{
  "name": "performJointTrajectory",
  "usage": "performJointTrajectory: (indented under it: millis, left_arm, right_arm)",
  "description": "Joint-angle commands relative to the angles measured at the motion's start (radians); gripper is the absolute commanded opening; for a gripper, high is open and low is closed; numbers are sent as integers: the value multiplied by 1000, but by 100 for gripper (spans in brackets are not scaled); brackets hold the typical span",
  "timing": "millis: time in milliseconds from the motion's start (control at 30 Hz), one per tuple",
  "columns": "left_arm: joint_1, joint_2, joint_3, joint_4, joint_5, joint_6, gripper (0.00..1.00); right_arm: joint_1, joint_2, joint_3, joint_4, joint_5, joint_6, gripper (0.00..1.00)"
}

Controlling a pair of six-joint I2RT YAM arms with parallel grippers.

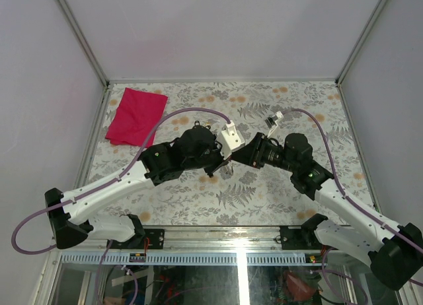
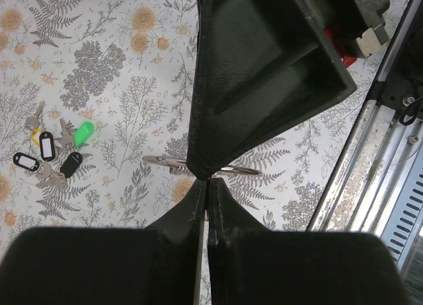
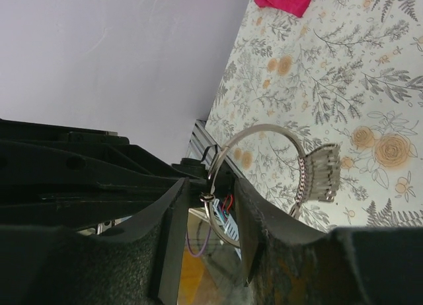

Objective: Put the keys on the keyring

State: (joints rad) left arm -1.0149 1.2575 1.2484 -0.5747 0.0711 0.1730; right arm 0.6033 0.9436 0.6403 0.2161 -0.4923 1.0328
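Right gripper [image 3: 210,216]: part open around keyring [image 3: 264,130], held above table.
Left gripper [image 2: 203,186]: fingers pressed together, keyring between them.
Keys [image 2: 47,156]: on table, well apart from the ring.
Advice: right takes ring, left fetches one key.

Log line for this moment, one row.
phase: ring handling | left end effector: shut, on keyring | right end effector: part open around keyring | keys: on table, unthreaded

a silver keyring [image 3: 264,135], black-tagged keys [image 2: 43,156] and a magenta cloth [image 1: 135,115] over the grey-and-orange floral table [image 1: 297,107].
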Motion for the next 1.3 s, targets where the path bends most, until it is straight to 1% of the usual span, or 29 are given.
performJointTrajectory:
  millis: [0, 200, 467, 667, 733, 900, 933, 1033, 1067, 1167, 1267]
  left_arm:
    - [-7, -11, 9, 77, 21, 14, 0]
    - [-8, -18, 9, 84, 0, 12, 0]
    - [-8, -42, -5, 107, -56, 5, 0]
    - [-9, -51, -7, 110, -61, 3, 0]
    - [-8, -49, -7, 110, -58, 2, 0]
    - [-10, -47, -6, 111, -54, -2, 0]
    - [-10, -47, -5, 111, -53, -2, 0]
    - [-10, -49, -4, 111, -49, -4, 0]
    - [-9, -50, -6, 112, -48, -4, 0]
    - [-10, -55, -9, 116, -48, -7, 0]
    - [-9, -63, -15, 117, -57, -15, 13]
  right_arm:
    - [7, 10, 7, 92, -40, 25, 39]
    - [6, 22, -3, 128, -71, 54, 32]
    - [6, 15, -13, 113, -81, 64, 31]
    - [6, 11, -14, 118, -86, 70, 31]
    - [6, 12, -13, 127, -87, 72, 29]
    - [6, 20, -10, 154, -99, 83, 21]
    - [6, 21, -10, 157, -102, 86, 17]
    - [6, 22, -15, 176, -109, 94, 2]
    - [6, 21, -18, 181, -109, 95, 0]
    - [6, 10, -21, 189, -97, 97, 0]
    - [6, -8, -19, 193, -79, 100, 0]
